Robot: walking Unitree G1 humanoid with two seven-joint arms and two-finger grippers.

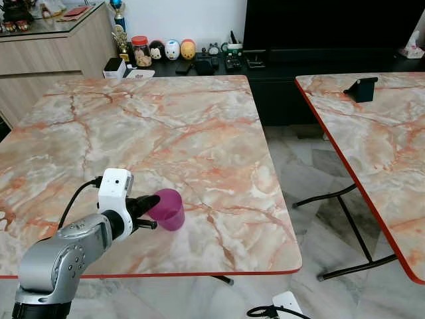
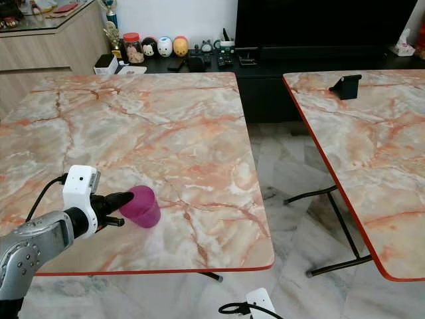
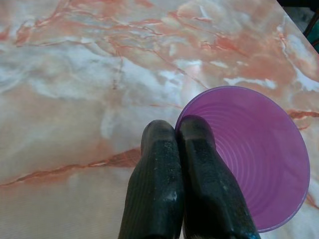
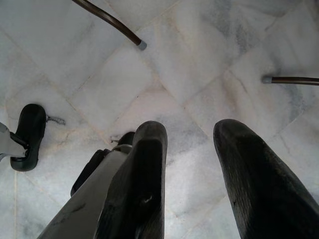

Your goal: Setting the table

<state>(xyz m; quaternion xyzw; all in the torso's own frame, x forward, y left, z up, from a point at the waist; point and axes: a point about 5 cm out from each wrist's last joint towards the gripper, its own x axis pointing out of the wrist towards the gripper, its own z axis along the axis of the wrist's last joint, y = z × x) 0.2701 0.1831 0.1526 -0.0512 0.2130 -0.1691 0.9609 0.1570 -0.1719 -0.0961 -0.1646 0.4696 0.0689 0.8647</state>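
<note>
The left claw (image 1: pixel 151 211) pinches the rim of a purple cup (image 1: pixel 168 209), its 2 black fingers (image 3: pixel 164 184) pressed together on the cup's wall, 1 outside and 1 inside. The cup is held tilted over the marble-patterned table (image 1: pixel 166 126), near the front edge and toward the robot's left. The right claw (image 4: pixel 192 149) hangs low over the tiled floor (image 4: pixel 99 84), its fingers spread with nothing between them. A 2nd table (image 1: pixel 378 146) of the same pattern stands to the right, carrying a small black stand (image 1: pixel 362 88).
</note>
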